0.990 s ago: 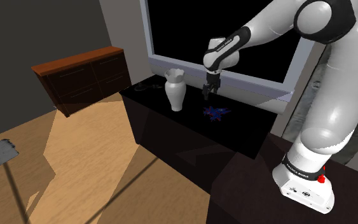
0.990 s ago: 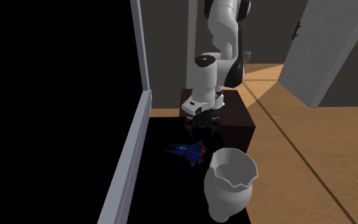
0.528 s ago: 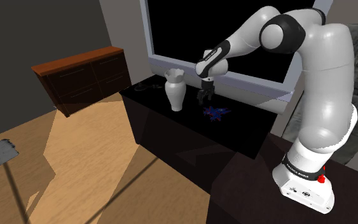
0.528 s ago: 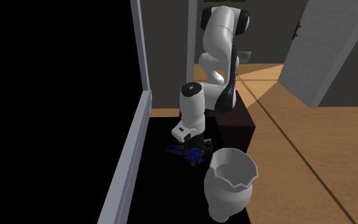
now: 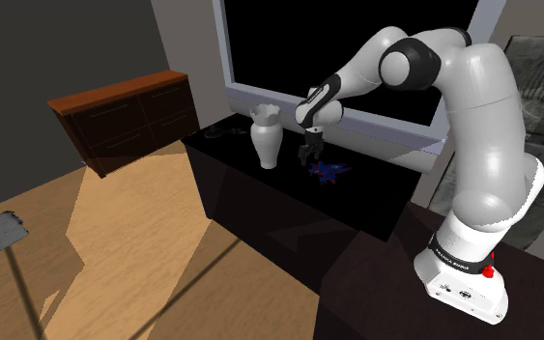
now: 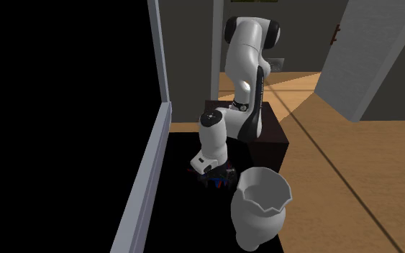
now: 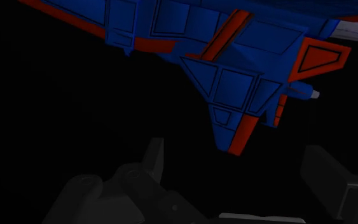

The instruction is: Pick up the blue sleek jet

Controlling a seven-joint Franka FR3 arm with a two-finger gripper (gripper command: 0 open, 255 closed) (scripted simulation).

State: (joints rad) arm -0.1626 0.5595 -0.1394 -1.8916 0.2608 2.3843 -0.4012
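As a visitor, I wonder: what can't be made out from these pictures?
1. Wrist view: the blue and red jet runs off the picture's edge, so its full shape is cut off.
2. Second exterior view: the arm's white wrist covers most of the jet.
3. Shoulder view: a small dark thing on the black table, beyond the vase, is too small to name.
4. Shoulder view: the gap between gripper and jet is too small to judge.

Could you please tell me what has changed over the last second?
The gripper has come down toward the black table and shifted slightly to the shoulder view's left. It is now low and close to the blue and red jet, with its fingers open and holding nothing. The jet and the white vase stayed where they were.
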